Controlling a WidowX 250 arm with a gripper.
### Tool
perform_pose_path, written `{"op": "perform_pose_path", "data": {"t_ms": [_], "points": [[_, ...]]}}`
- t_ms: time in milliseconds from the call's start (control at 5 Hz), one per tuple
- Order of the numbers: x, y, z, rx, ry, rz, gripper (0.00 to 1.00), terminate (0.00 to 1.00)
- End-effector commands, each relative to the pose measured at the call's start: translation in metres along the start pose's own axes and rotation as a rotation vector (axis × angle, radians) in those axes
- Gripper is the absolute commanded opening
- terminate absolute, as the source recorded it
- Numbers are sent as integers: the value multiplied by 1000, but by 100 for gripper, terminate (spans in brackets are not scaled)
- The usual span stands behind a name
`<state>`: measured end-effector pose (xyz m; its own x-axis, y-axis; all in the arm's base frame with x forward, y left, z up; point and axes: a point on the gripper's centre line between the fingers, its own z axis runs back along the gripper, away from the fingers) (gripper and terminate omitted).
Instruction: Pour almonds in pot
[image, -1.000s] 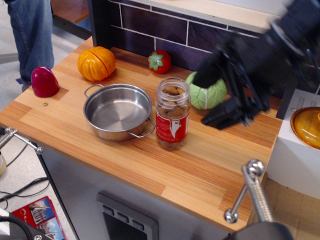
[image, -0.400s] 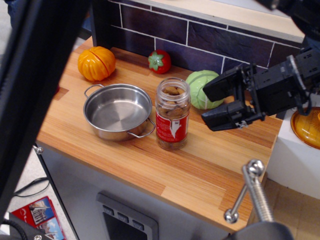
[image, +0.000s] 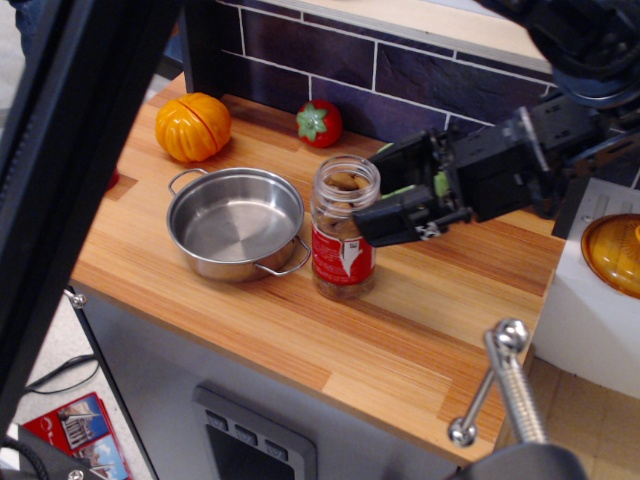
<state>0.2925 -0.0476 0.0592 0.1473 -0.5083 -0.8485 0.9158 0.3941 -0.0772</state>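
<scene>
Reaching in from the right, the gripper (image: 388, 195) is hovering just beside the upper part of the jar (image: 344, 228), with its two black fingers spread wide and nothing between them; one finger (image: 404, 156) is sitting farther back and the other finger (image: 392, 225) nearer the camera, so the gap is opening toward the left, straight at the jar. From this view I cannot tell whether either fingertip is touching the glass yet. That jar is standing upright near the middle of the counter (image: 400, 340), its long axis vertical, its mouth showing no lid, and the almonds (image: 346, 184) are showing brown through the clear wall above the red-and-white label. Immediately to the left of the jar, the pot (image: 236, 222) is sitting empty on the wood, its near-right wire handle almost meeting the jar's base. So the relation that matters is simple: the jar is lying directly left of the open fingers at about their height, and the pot is lying left again, on the same line. By my judgement the arm is lining up a side grasp round the jar's body, and pouring is not yet begun. Toy vegetables are resting along the far edge: an orange pumpkin (image: 193, 126), a red tomato (image: 319, 122), and a green cabbage partly hidden behind the gripper.
</scene>
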Motion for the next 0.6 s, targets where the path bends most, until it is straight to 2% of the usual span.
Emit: {"op": "perform_pose_path", "data": {"t_ms": [0, 400], "points": [[-7, -5, -24, 11, 52, 0, 100, 0], [-1, -10, -44, 41, 91, 32, 100, 0]]}}
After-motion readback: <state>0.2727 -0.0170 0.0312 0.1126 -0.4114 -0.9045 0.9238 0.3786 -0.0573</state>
